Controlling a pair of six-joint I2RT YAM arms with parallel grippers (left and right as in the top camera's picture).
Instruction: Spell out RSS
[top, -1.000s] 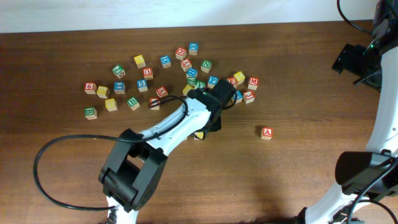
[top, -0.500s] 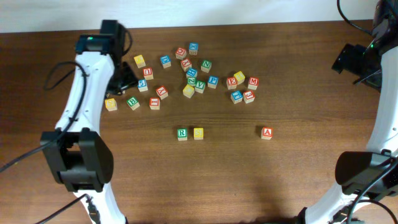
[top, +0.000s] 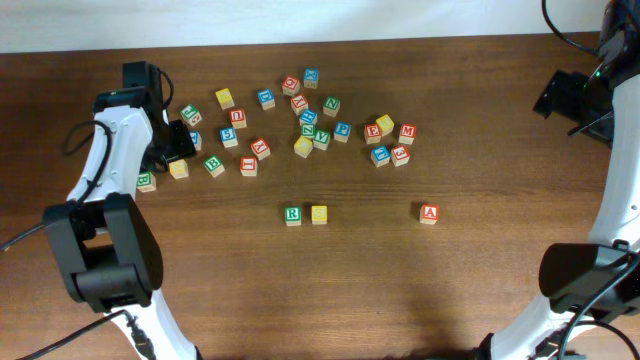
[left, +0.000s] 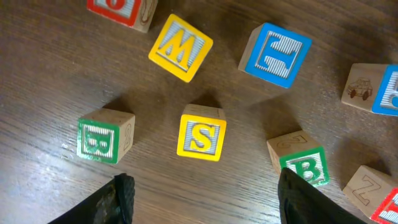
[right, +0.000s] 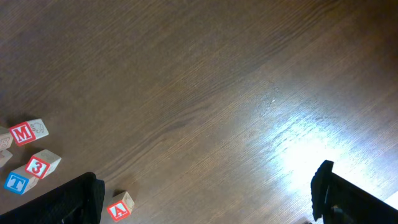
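Overhead: the R cube (top: 292, 214) and one S cube (top: 319, 213) are seen side by side at mid-table, w/ R on the picture's left, apart from the scatter. One A cube (top: 428, 212) lies alone, well off to the other side. The 2nd S (top: 178, 169) sits at the scatter's edge betw. a green cube (top: 145, 181) and the B cube (top: 213, 165), just beside the left gripper (top: 172, 150), whose body covers some cubes. The right gripper (top: 565, 95) is held near the table's far corner; its state can't be told here.

Left wrist: 8 cubes are counted, 2 yellow-faced and 2 green. The 2nd S (left: 201, 137) lies free ahead of the left gripper (left: 202, 193), whose jaws are spread wide and hold nothing. A W cube (left: 180, 46) and a blue cube (left: 277, 53) lie beyond it. The green cube (left: 99, 137) and B cube (left: 303, 163) flank it, B close to one finger.

Right wrist: the right gripper (right: 205, 202) is spread wide and empty over the table (right: 217, 93). 4 whole cubes are seen: M (right: 28, 132), 3 (right: 42, 165), T (right: 17, 182) and the A cube (right: 119, 207).
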